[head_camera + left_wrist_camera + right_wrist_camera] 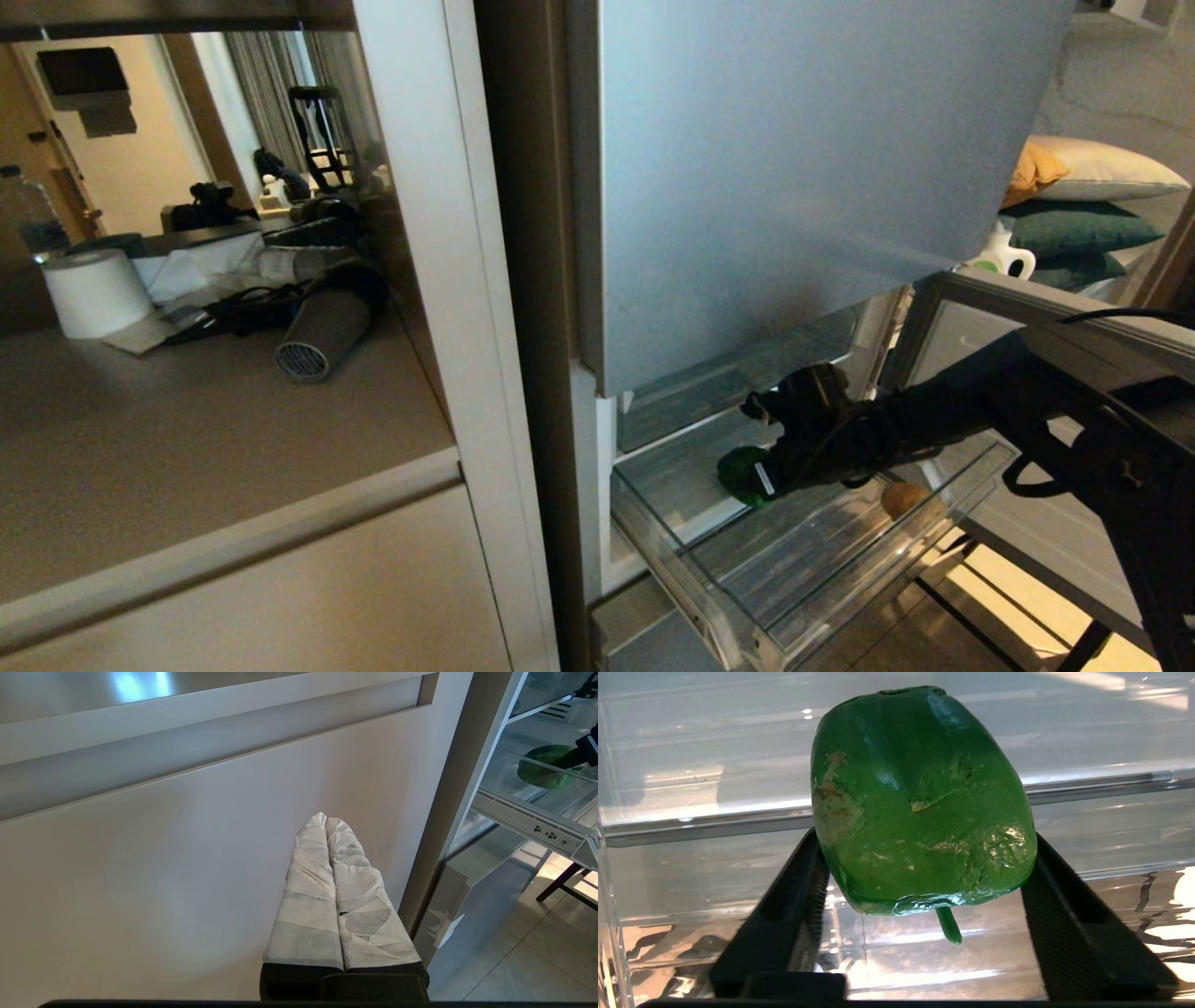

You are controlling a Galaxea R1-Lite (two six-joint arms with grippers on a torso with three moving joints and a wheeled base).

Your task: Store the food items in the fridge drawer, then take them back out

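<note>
The fridge drawer [681,569] is pulled out, a clear shallow bin below the silver fridge door. Inside it, towards the back left, lies the green bell pepper [738,469]. My right gripper [752,478] reaches into the drawer and is shut on the pepper. In the right wrist view both black fingers press the sides of the pepper [920,802], its stem pointing back between them above the drawer's floor [924,966]. The tan potato-like lump [903,499] rests in the drawer nearer the front right. My left gripper [325,817] is shut and empty, parked before a beige cabinet door.
The fridge's upper door [794,168] hangs just above my right arm. An open lower door frame [1055,317] stands to the right. On the counter at left sit a paper roll [93,291], a grey cylinder [322,331] and a water bottle [23,210].
</note>
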